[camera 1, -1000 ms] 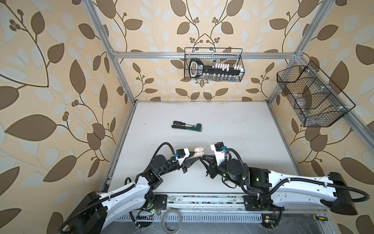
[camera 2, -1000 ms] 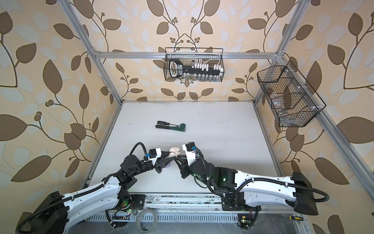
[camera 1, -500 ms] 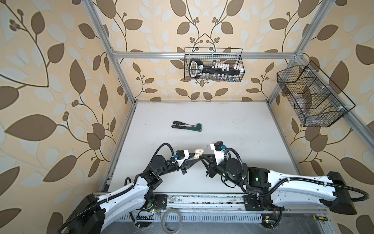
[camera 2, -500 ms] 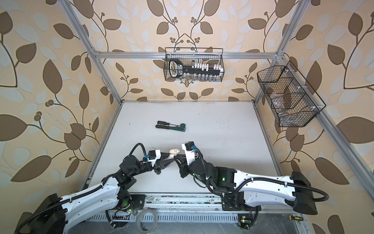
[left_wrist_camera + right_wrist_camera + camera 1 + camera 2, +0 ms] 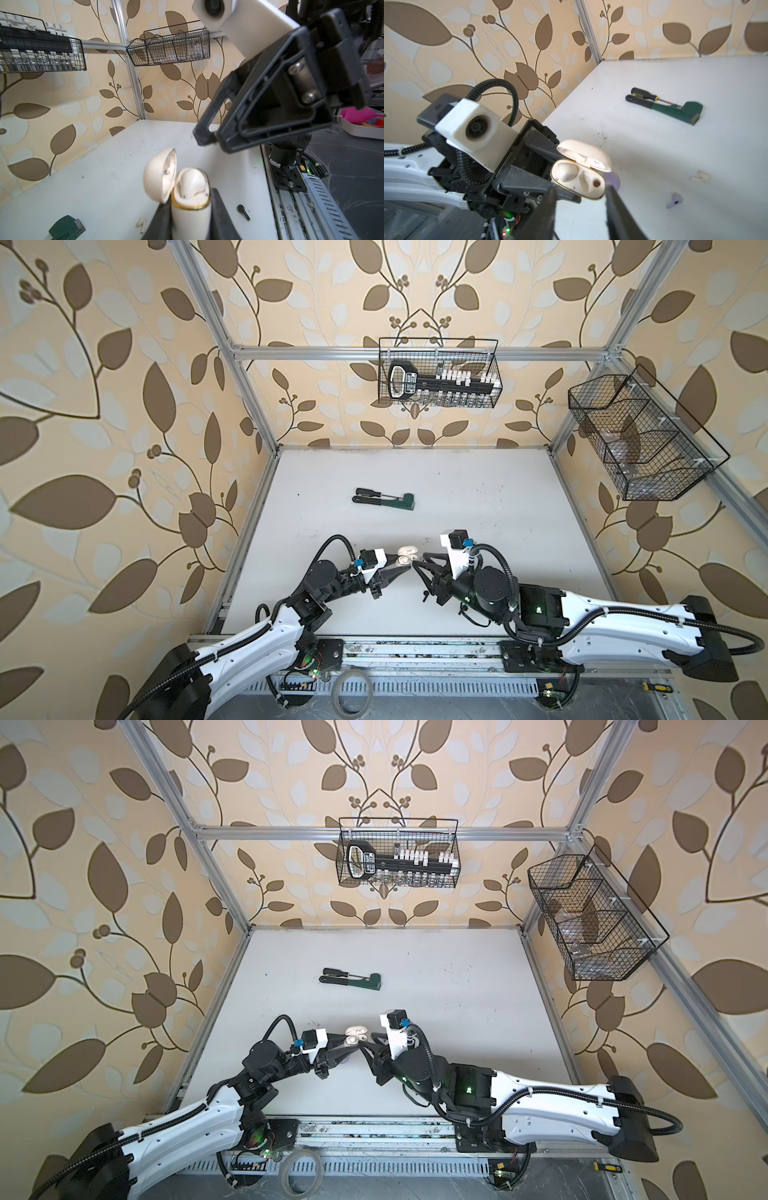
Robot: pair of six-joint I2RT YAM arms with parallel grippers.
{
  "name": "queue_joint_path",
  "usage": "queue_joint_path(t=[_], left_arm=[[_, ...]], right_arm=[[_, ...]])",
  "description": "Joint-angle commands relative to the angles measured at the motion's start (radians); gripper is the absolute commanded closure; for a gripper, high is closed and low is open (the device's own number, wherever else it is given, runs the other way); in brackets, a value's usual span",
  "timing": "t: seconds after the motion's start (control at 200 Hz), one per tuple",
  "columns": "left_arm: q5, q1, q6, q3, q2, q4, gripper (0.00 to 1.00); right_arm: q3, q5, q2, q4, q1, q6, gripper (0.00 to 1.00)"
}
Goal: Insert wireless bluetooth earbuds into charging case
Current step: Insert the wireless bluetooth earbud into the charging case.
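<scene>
My left gripper [image 5: 404, 564] is shut on a cream charging case [image 5: 191, 207], held high above the white table [image 5: 478, 510]. The case's lid [image 5: 160, 174] is swung open. One white earbud [image 5: 565, 171] sits in a slot and the slot beside it [image 5: 596, 182] is empty. My right gripper [image 5: 581, 188] faces the case mouth with its jaws open and nothing between them. On the table lie a white earbud [image 5: 699, 176], a lilac earbud [image 5: 673, 200] and a black earbud [image 5: 243, 212]. In both top views the case [image 5: 355, 1035] is between the two grippers.
A screwdriver and a green tool [image 5: 384, 499] lie mid-table to the left. Wire baskets hang on the back wall [image 5: 438, 373] and the right wall [image 5: 640, 439]. A lilac round thing [image 5: 612, 179] lies on the table behind the case. The arm rail [image 5: 415, 649] runs along the front edge.
My right gripper's jaws have opened at the case mouth. The left gripper has kept its hold on the case and both arms have hardly shifted.
</scene>
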Motion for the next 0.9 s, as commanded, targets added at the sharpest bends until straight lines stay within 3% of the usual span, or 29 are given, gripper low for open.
queue_joint_path(t=[0.0, 0.095, 0.26, 0.66, 0.895], left_arm=[[-0.034, 0.001, 0.025, -0.013, -0.028, 0.025, 1.00], [-0.036, 0.001, 0.025, -0.014, -0.027, 0.024, 1.00], [-0.056, 0.001, 0.034, -0.009, -0.017, 0.018, 1.00], [-0.193, 0.009, 0.053, -0.055, 0.010, 0.071, 1.00], [-0.145, 0.114, -0.015, -0.059, 0.025, 0.089, 1.00]], right_arm=[[0.002, 0.138, -0.054, -0.127, -0.009, 0.029, 0.00], [-0.005, 0.149, -0.089, -0.192, -0.045, 0.054, 0.00], [-0.077, 0.131, -0.153, -0.149, -0.080, 0.040, 0.00], [-0.105, 0.105, -0.032, -0.170, -0.172, 0.095, 0.00], [-0.133, 0.050, 0.014, -0.175, -0.291, 0.156, 0.00]])
